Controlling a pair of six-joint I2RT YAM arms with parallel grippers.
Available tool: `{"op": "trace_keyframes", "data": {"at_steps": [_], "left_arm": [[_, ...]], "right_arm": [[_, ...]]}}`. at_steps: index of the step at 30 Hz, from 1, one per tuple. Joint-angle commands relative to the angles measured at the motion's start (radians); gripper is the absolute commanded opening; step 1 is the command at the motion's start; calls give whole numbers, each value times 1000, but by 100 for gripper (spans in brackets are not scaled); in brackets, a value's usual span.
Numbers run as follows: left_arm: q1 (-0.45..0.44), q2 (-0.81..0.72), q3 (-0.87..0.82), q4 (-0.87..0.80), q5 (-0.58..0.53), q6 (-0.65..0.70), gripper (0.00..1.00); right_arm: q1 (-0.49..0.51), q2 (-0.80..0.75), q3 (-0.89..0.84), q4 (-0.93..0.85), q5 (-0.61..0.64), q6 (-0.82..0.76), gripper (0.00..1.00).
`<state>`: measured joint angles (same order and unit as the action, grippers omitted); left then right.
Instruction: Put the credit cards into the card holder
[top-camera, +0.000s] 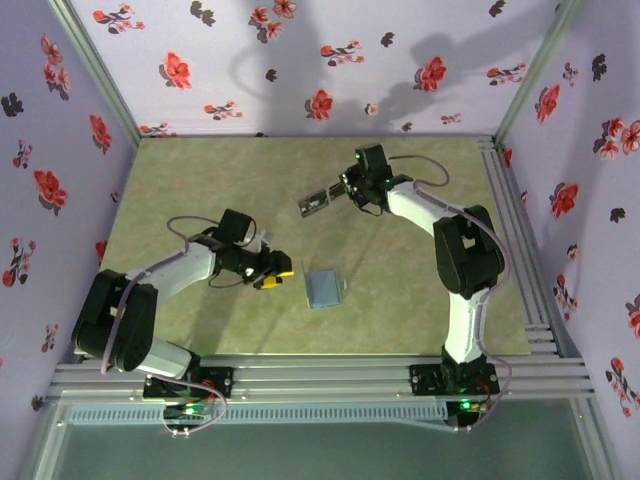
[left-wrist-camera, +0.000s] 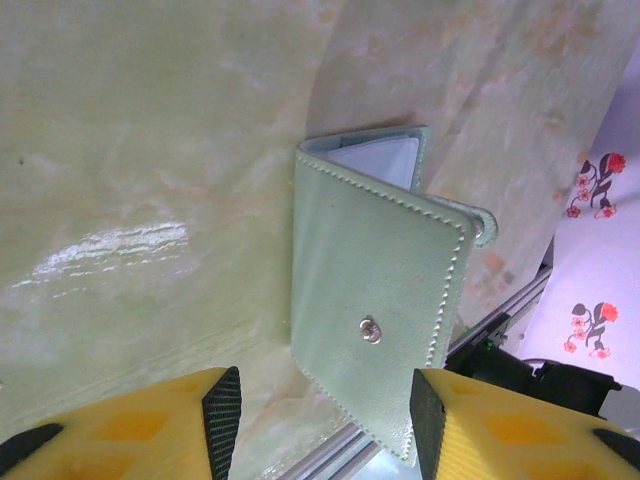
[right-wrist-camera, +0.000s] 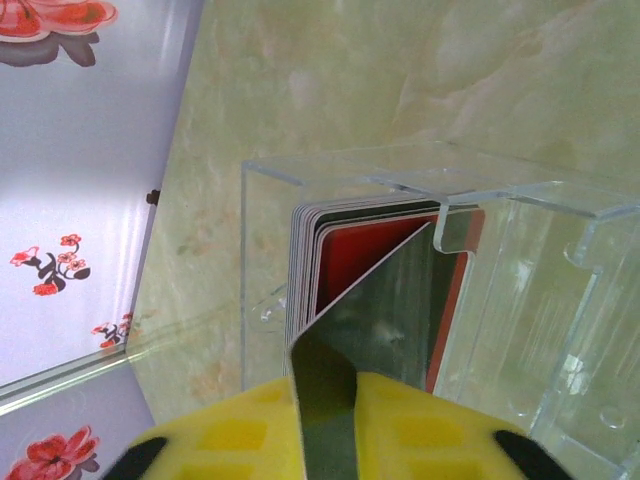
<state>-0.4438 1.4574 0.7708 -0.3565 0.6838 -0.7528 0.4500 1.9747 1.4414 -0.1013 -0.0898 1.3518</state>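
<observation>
Card holder (left-wrist-camera: 370, 300) pale grey-green; cards (right-wrist-camera: 362, 250) red & dark; table (top-camera: 200, 180) marbled green; walls (top-camera: 300, 60) lilac, red flowers.

Behind the card holder (top-camera: 324, 288), a box (top-camera: 313, 205) with credit cards (right-wrist-camera: 380, 262) inside

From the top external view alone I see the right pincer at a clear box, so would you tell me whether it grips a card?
Observer: Yes. In the right wrist view the right pincer is shut on a dark card, its far end inside the clear box.
Operator: Thank you. Are more cards in that box?
Observer: A stack sits inside, with a red card at its front.
Operator: And is the card holder open?
Observer: Partly. The left wrist view shows the card holder part open, snap stud facing sideways. The open left pincer is short of it, not touching.
</observation>
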Motion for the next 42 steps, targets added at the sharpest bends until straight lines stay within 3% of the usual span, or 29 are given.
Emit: {"op": "trace_keyframes", "data": {"at_steps": [1, 12, 16, 20, 24, 27, 32, 42], "left_arm": [[10, -18, 5, -48, 13, 38, 52], [13, -76, 46, -62, 29, 31, 53], [10, -98, 71, -74, 34, 21, 57], [-4, -100, 96, -88, 30, 14, 59], [-40, -99, 128, -134, -36, 24, 59], [-41, -122, 109, -138, -88, 19, 60], [-39, -119, 85, -79, -71, -21, 61], [-35, -231, 3, -20, 49, -36, 61]], "right_arm": [[1, -62, -25, -14, 14, -8, 15], [15, -190, -145, -61, -6, -40, 7], [18, -286, -236, -84, -14, -109, 0], [21, -405, -335, -117, -34, -243, 0], [51, -537, -433, -193, -125, -455, 0], [77, -597, -500, -218, -290, -585, 0], [151, -615, -547, -337, -428, -740, 0], [263, -484, -590, -117, -566, -700, 0]]}}
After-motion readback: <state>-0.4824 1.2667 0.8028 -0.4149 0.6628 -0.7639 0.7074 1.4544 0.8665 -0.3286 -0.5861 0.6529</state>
